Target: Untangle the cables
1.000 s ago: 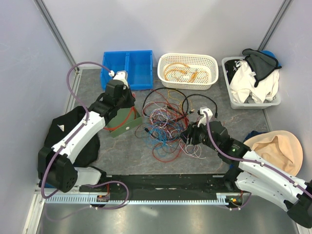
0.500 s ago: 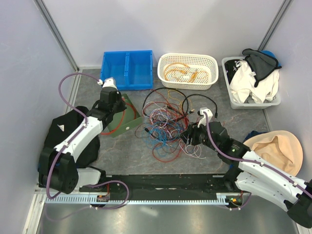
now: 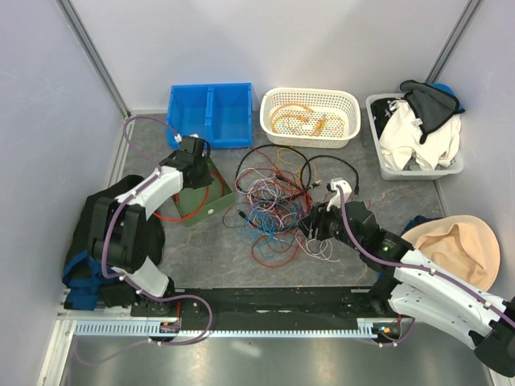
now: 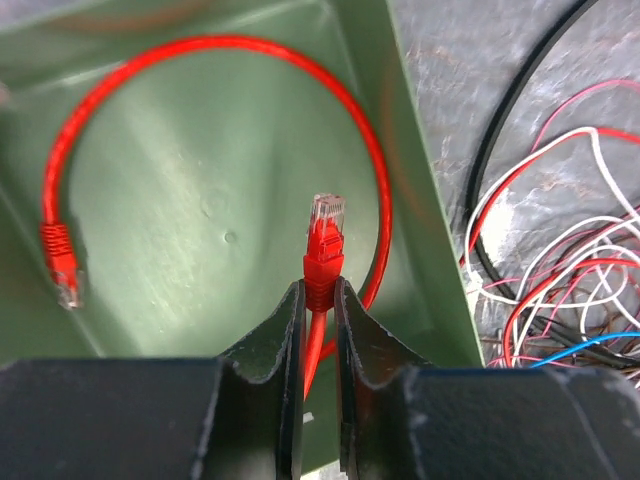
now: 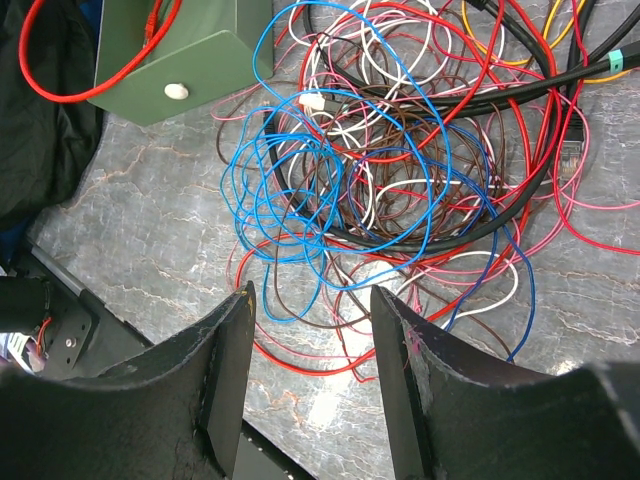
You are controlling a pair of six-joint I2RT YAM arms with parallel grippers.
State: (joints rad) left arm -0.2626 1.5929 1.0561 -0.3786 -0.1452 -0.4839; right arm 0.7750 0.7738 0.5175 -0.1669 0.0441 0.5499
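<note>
Now, left fingers (image 4: 270, 350): pinched tight on the red cable (image 4: 200, 45), just behind its clear plug (image 4: 326, 215), which stuck up between the tips.
Left gripper (image 4: 318, 292): poised over the green tray (image 4: 180, 230), the cable's loop curling across the tray floor and its other plug (image 4: 60, 262) lying at the tray's left side.
Right fingers (image 5: 225, 370): well apart, with nothing between them.
Right gripper (image 5: 310, 300): hanging above the near edge of the cables (image 3: 273, 205), same spot as a second ago.
Just changed: the left arm (image 3: 153, 189) had folded back and swung its wrist round over the tray's far-left corner, and the red loop had been dragged left towards the black cloth (image 3: 96, 221).
Meaning: one cable looked free of the heap and sorted; letting go was probably next.
Task's thing: the rest sat knotted mid-table, between tray and right gripper, so plenty left to do.
</note>
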